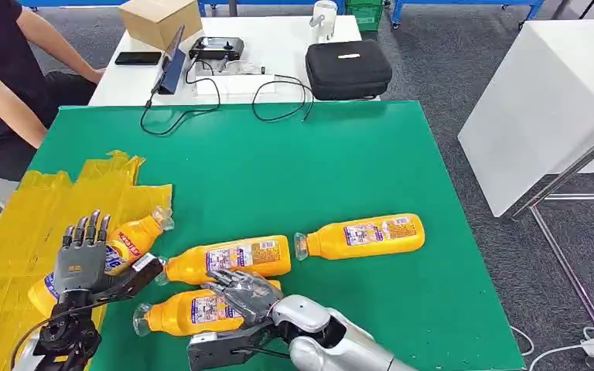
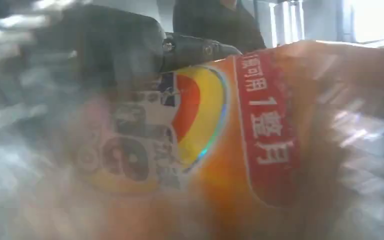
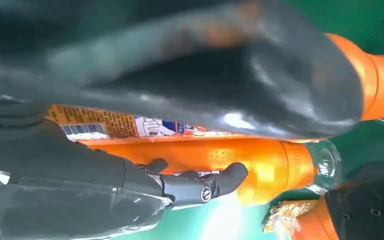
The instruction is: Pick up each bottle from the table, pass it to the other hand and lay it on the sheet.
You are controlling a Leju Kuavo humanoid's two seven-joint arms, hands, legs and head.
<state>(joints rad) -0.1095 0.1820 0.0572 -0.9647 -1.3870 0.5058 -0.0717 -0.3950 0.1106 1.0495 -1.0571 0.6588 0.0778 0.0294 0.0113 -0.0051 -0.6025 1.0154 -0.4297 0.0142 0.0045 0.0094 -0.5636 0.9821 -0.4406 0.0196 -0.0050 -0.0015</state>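
Green table (image 1: 294, 170), yellow sheet (image 1: 15, 232) over its near-left corner; four orange bottles lie along the near edge, one on the sheet's edge with the left hand (image 1: 81, 259) over it, fingers straight, apparently letting go.

Right hand (image 1: 240, 292) is open over the nearest bottle (image 1: 193, 309), grasp not yet firm; next it must clench, lift and pass leftward.

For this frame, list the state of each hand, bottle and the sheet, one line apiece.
Left hand: fingers spread, resting on the leftmost bottle.
Leftmost bottle: lying partly on the sheet, neck towards the table's middle.
Right hand: over the nearest bottle; grasp unclear.
Nearest bottle: lying on the green table.
Middle bottle: lying on the table, untouched.
Far right bottle: lying on the table, untouched.
Yellow sheet: spread out, wrinkled.
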